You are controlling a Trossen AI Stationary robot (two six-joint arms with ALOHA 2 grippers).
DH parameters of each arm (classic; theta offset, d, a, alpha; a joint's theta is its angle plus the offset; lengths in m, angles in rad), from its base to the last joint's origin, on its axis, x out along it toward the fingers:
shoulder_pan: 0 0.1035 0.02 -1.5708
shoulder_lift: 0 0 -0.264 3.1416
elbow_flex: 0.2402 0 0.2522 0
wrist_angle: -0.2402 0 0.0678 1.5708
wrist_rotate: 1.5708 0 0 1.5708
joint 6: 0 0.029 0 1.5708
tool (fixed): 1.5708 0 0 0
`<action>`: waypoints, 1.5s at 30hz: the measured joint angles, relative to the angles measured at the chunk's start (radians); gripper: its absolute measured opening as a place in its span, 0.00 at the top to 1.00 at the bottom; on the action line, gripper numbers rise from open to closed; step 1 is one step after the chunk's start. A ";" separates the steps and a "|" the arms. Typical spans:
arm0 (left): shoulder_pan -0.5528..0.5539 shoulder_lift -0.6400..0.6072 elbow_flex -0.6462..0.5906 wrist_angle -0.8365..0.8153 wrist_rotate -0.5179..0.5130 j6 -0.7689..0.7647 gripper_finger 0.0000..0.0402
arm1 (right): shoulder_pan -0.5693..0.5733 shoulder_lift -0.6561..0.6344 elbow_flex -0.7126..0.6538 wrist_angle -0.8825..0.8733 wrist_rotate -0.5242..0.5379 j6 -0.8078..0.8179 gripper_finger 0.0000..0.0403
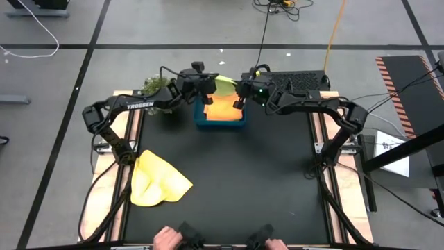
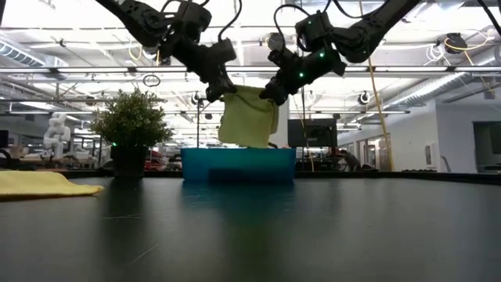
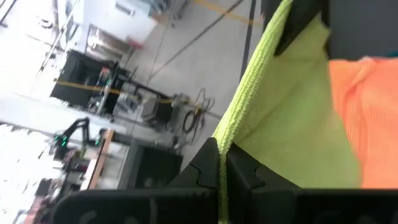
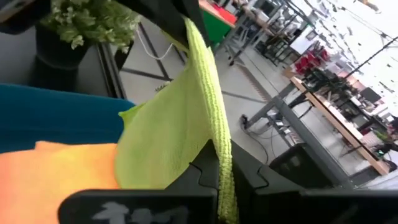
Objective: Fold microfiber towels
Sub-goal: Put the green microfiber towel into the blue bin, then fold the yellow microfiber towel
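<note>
High view: both arms reach in from the left and right sides of the bench [image 1: 229, 173], whose top is a matt black mat. The left gripper [image 1: 206, 88] and right gripper [image 1: 239, 90] sit close together above the blue tray [image 1: 220, 123], a rectangular plastic tub at the middle of the far edge. Between them hangs the lime green towel [image 1: 223, 85], each gripper pinched on an upper corner. An orange towel [image 1: 223, 107] lies flat inside the tray. A yellow towel [image 1: 158, 182] lies crumpled near the left edge of the bench, toward the near side. A small bushy plant [image 1: 155, 86] stands at the far left corner. Two hands [image 1: 166, 238] of a person show at the near edge.

Low view: the lime green towel [image 2: 249, 117] droops in a soft sheet from the two grippers, clear of the tray rim [image 2: 239, 164] or just meeting it; hard to tell. Left gripper [image 2: 221, 92] and right gripper [image 2: 270, 95] both have fingers closed tight on the cloth. Plant [image 2: 131, 121] in a dark pot stands beside the tray. Yellow towel [image 2: 39, 183] lies low on the bench at the left edge.

Left wrist view: left gripper [image 3: 222, 171] fingers together, clamped on the stitched hem of the lime green towel [image 3: 292, 118]; looped, fuzzy weave. Orange towel [image 3: 370, 118] lies behind it.

Right wrist view: right gripper [image 4: 224, 180] clamped on the same towel's [image 4: 174, 130] hem, which runs taut up to the other gripper. Orange towel [image 4: 56, 171] lies in the blue tray [image 4: 62, 118].
</note>
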 joint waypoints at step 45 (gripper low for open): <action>-0.075 -0.032 -0.001 -0.613 0.055 -0.268 0.54 | 0.106 0.003 -0.005 -0.402 -0.460 0.266 0.45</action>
